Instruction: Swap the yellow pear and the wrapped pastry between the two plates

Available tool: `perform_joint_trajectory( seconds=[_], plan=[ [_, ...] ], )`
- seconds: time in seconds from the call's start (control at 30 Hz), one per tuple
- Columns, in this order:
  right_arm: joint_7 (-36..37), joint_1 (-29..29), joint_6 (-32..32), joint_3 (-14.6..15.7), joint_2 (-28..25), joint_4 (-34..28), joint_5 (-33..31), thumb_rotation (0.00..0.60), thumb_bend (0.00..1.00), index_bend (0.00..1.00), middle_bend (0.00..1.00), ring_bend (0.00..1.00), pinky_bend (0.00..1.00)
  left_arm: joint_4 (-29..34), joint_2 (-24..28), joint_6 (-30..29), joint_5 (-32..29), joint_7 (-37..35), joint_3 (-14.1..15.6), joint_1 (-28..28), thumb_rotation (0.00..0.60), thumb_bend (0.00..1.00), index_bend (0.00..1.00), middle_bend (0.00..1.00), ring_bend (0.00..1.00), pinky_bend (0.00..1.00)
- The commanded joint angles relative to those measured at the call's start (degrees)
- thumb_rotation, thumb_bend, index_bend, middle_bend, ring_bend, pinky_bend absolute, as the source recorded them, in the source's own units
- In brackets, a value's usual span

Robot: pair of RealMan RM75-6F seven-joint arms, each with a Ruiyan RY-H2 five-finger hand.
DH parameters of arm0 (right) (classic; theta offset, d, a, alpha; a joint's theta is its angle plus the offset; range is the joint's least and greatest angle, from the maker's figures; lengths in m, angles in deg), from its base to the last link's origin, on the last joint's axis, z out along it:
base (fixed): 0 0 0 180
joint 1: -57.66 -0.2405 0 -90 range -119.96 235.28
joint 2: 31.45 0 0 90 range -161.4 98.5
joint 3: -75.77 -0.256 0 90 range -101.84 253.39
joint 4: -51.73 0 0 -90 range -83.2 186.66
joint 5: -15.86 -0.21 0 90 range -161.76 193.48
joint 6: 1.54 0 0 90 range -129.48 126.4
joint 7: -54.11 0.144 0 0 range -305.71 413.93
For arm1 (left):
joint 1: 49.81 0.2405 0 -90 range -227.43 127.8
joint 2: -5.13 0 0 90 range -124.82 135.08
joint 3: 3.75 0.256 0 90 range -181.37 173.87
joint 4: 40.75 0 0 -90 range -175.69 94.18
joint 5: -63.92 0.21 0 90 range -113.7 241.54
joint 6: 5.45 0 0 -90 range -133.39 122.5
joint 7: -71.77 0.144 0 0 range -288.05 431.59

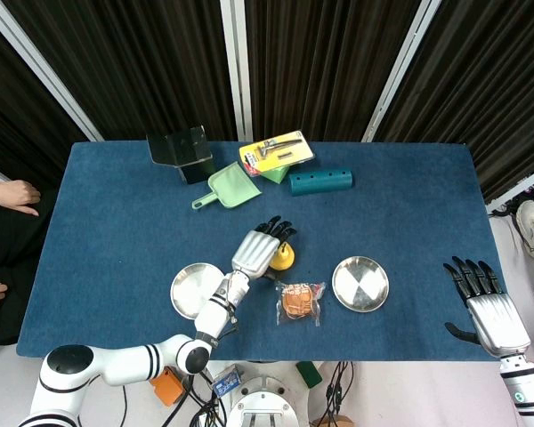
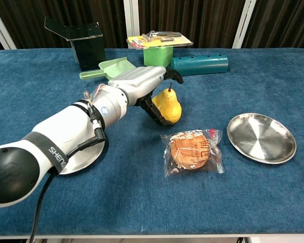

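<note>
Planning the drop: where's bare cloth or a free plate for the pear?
Both plates are bare: left plate, right plate. Open cloth in front of the pastry and right of the right plate. Crowded at the back: dustpan, black stand, teal tube.
</note>
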Motion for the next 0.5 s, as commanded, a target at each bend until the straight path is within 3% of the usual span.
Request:
perform_joint_trajectory(
  seconds=[0.03, 0.17, 0.33, 0.5],
  plan=[
    [0.0, 0.0, 0.0, 0.0, 0.0, 0.0, 0.1, 0.6, 0.29, 0.0, 0.0, 0.0, 0.04, -0.3, -0.5, -0.2, -1.6, 1.5, 0.1, -0.5, 0.6, 0.07, 0.18, 0.12, 0.09, 0.31],
    [0.2, 0.2, 0.2, -0.1, -0.1, 0.0, 0.2, 0.6, 0.29, 0.0, 0.0, 0.0, 0.04, -3.3, -1.8, -0.7, -2.1, 1.0, 0.6, -1.2, 0.6, 0.09, 0.2, 0.14, 0.13, 0.38],
    [0.7, 0.2, 0.2, -0.2, -0.3, 0.0, 0.1, 0.6, 0.29, 0.0, 0.0, 0.0, 0.04, -6.5, -3.1, -2.6, -0.3, -1.6, 0.9, -1.9, 0.6, 0.14, 0.33, 0.27, 0.29, 0.56],
    [0.8, 0.2, 0.3, -0.4, -0.4, 0.0, 0.1, 0.6, 0.29, 0.0, 0.0, 0.0, 0.04, -7.5, -3.7, -4.3, 1.2, -3.4, 1.4, -1.9, 0.6, 0.18, 0.45, 0.39, 0.41, 0.64]
  ],
)
